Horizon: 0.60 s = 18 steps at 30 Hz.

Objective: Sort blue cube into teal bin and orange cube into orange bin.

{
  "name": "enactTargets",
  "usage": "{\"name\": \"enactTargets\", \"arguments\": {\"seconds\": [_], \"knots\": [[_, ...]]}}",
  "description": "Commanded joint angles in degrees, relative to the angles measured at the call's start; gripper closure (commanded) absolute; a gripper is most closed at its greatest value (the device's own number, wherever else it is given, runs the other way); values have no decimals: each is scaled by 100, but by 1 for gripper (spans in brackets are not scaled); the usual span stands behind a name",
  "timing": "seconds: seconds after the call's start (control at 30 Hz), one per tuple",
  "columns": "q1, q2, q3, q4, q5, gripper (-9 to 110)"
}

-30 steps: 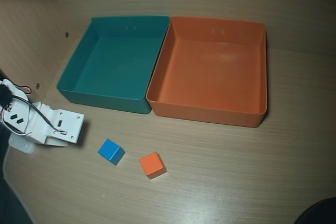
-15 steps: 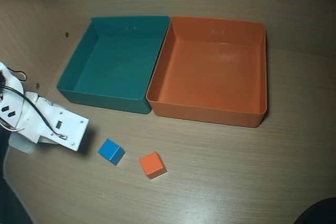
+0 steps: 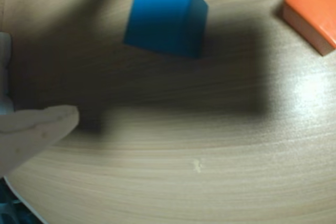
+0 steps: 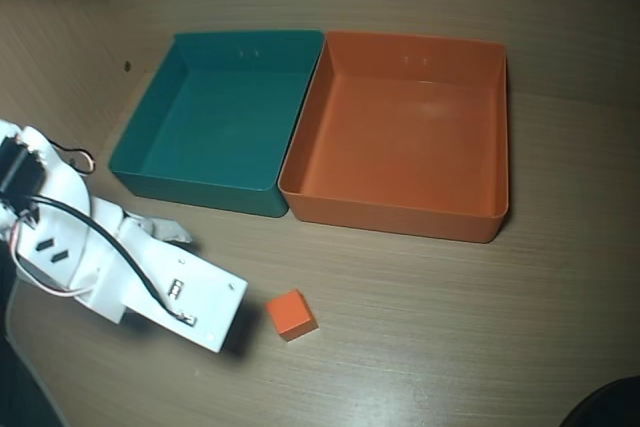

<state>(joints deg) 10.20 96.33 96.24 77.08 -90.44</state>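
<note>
Risk: the small sky-blue solid cube [image 3: 167, 20] sits loose ahead of the white claw [image 3: 37, 129] (spread unclear), so a skewed approach could shove it away.

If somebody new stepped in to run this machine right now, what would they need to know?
Hand: holds nothing; only one finger shows in the wrist view, so open or shut is unclear.
Blue cube: on the table just ahead of the hand; hidden under the arm in the overhead view.
Orange cube: on the table beside the arm.
Teal bin and orange bin: side by side, both empty.
Done: nothing. Left: both cubes.
</note>
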Motion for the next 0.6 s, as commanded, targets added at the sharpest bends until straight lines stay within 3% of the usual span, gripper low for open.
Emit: {"name": "enactTargets", "arguments": {"seconds": [0.0, 0.23, 0.57], "knots": [[35, -220, -448, 35, 88, 69], [-202, -510, -519, -53, 1283, 69], [-378, -536, -519, -62, 1345, 69]]}}
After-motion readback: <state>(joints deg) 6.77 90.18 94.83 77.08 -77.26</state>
